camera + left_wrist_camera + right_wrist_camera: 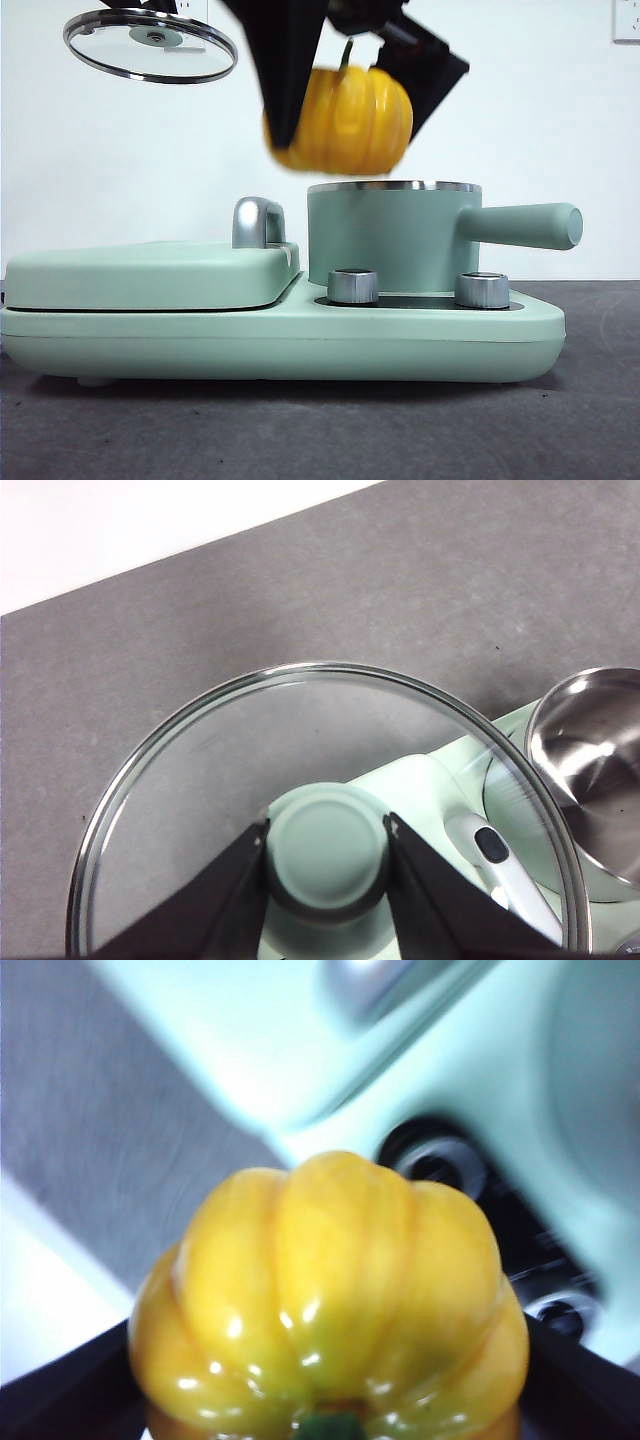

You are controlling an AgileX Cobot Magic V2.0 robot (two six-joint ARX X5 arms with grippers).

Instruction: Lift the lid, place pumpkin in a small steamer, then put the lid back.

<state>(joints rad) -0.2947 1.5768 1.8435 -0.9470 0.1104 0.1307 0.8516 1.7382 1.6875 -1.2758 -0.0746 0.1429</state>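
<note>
Your right gripper (345, 95) is pinching the pumpkin (345, 118) between its jaws, carrying it toward the small steamer (390, 235), not touching the rim. Your left gripper (327, 845) is clamping the lid (150, 45) by its knob, high beside the steamer.

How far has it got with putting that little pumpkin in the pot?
The first step looks done: the lid is off, held up in the air by its knob in the left gripper. In hand: the right gripper holds the pumpkin short of the small steamer, not yet inside its open steel rim. Left to do: lower the pumpkin in, let go, then set the lid back on.
</note>
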